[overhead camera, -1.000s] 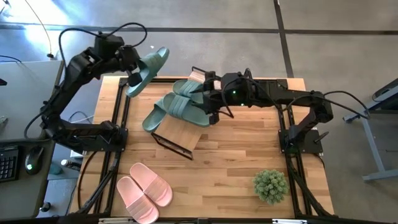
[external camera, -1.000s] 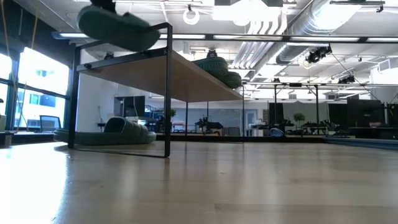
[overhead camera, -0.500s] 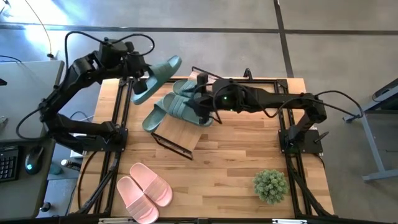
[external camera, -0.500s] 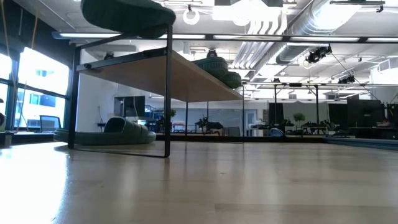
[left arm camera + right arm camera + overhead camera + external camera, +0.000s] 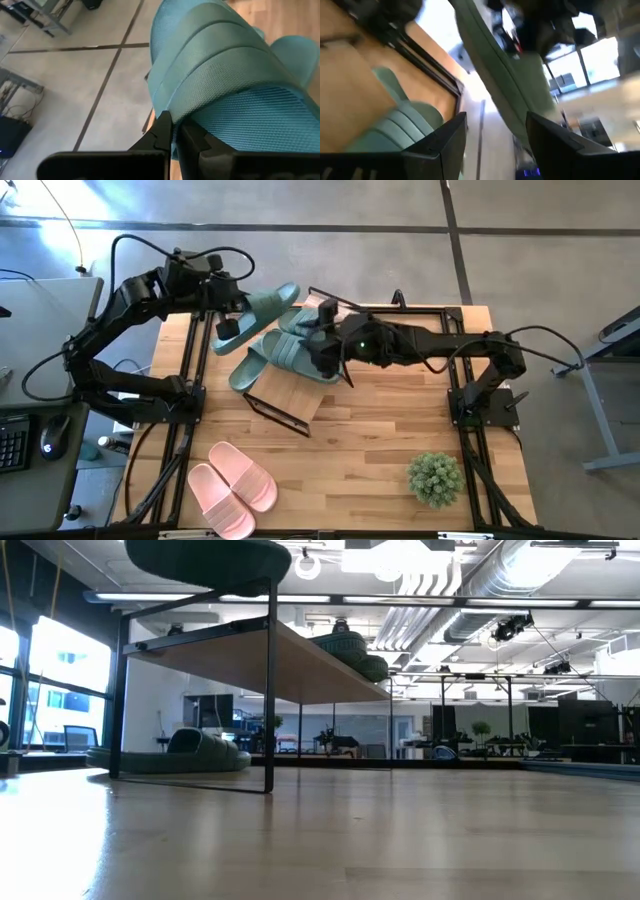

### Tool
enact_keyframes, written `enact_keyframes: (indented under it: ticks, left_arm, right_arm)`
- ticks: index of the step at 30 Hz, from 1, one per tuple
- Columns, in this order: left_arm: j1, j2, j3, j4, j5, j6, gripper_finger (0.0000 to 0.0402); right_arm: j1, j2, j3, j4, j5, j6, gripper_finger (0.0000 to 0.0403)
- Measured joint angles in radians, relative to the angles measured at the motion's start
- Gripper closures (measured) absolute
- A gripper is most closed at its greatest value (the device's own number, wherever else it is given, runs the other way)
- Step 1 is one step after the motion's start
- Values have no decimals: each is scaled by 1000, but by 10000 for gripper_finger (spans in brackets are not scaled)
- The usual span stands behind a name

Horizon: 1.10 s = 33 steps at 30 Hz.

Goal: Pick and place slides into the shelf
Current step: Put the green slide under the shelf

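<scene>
Since the earlier frame, the left gripper [image 5: 228,323] has carried its sage green rubber slide [image 5: 258,312] inward, now over the far-left corner of the low bamboo-topped wire-frame shelf [image 5: 290,399]. Its jaws are clamped on the slide's edge. The right gripper [image 5: 322,350] has reached further over the green slides [image 5: 290,352] already lying on the shelf top, jaws spread and empty. Step in hand: placing. Next move likely calls for lowering the held slide onto the plank beside the others, then releasing. A pale pink pair [image 5: 232,487] waits on the wooden counter [image 5: 380,440].
</scene>
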Motion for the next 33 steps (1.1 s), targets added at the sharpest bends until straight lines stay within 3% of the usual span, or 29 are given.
enact_keyframes:
  ticks: [2, 6, 8, 14, 22, 33]
  left_arm:
    - [-12, 0, 0, 0, 1, -3, 401]
    - [-11, 1, 0, 5, 2, -8, 401]
    - [-11, 5, 0, 10, 1, -22, 401]
    - [-11, 6, 0, 20, 31, -23, 401]
    - [-11, 16, 0, 23, 45, -22, 401]
    - [-10, 60, -2, 10, 97, 31, 401]
  right_arm:
    - [-3, -2, 0, -3, -32, 49, 208]
    - [16, 2, 0, 37, -235, 157, 208]
    - [33, 15, 2, 78, -263, 170, 209]
    - [51, 61, 2, 100, -153, 77, 213]
    - [-6, 78, 6, 158, -155, 83, 234]
    - [-110, -2, 6, -123, 24, 101, 249]
